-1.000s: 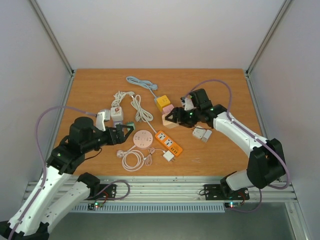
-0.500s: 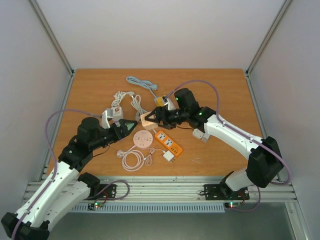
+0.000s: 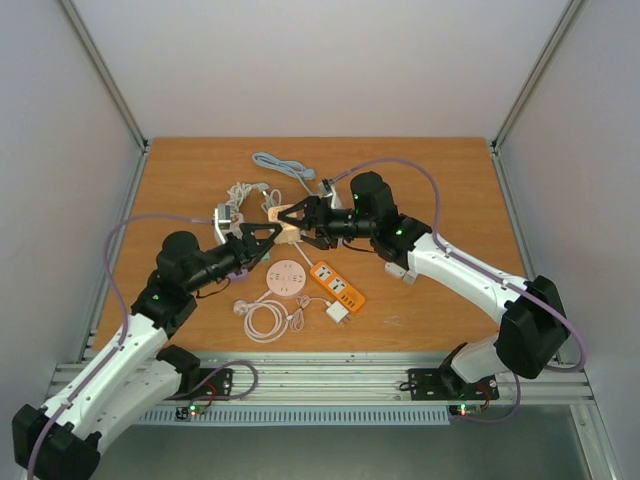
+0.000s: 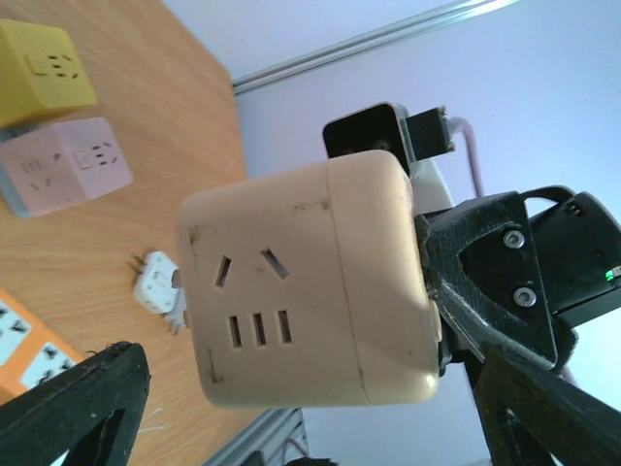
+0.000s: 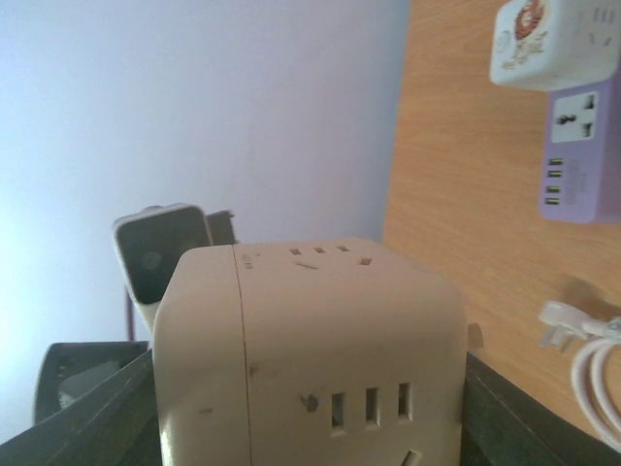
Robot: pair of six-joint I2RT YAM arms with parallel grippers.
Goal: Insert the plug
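Observation:
My right gripper [image 3: 292, 220] is shut on a beige cube socket [image 3: 289, 235], which it holds in the air above the middle of the table. In the right wrist view the cube [image 5: 320, 359] fills the space between my dark fingers [image 5: 92, 413]. My left gripper [image 3: 266, 236] faces it from the left, open. The left wrist view has the cube [image 4: 310, 282] just ahead, between my spread fingers [image 4: 73, 408] and not touching either. A small white plug [image 4: 157, 284] lies prongs out on the wood beyond the cube.
A round pink socket [image 3: 289, 277], an orange power strip [image 3: 337, 287] with its white plug [image 3: 338, 312] and a coiled white cable [image 3: 265, 320] lie under the grippers. Yellow [image 4: 39, 58] and pink [image 4: 68, 165] cubes, a purple strip [image 5: 580, 155] and a grey cable [image 3: 285, 165] lie around.
The right arm has carried the beige cube left and up from the table's right middle. The left gripper has swung up and right until it faces the cube.

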